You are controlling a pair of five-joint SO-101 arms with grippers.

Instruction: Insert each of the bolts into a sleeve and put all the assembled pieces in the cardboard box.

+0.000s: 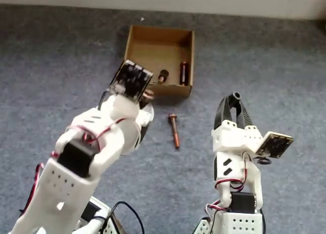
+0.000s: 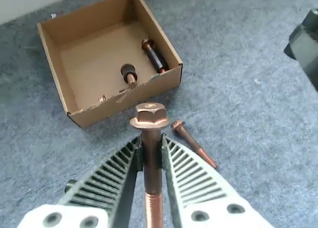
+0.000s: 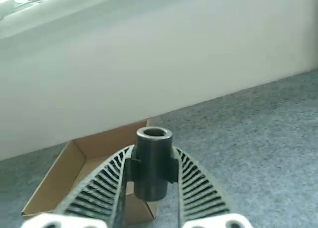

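Nearest, on the left arm: left gripper [image 2: 151,147] clamped tight on the shank of a copper-coloured flange bolt [image 2: 150,119], hex head poking out past the fingertips and aimed toward the box. Alongside, on the right arm and well apart from the left: right gripper [image 3: 152,158] closed around a dark cylindrical sleeve [image 3: 153,171], held upright, open bore showing at the upper end.

Just beyond, between the two grippers: a loose bolt [image 1: 174,130] lying flat on the grey carpet [image 1: 265,66], head end toward the box, near the front wall but not touching it.

Farther out: open-topped cardboard box [image 1: 133,45], front wall just beyond the held bolt's head in the high view. Inside, three pieces: two assembled, one [image 1: 184,73] lying along the side wall on the right arm's side, the other [image 1: 163,75] close against the front wall, a small gap between the two; the third mostly hidden behind the front wall, its copper tip showing.

Farthest back: pale wall [image 3: 149,64] rising behind the box.
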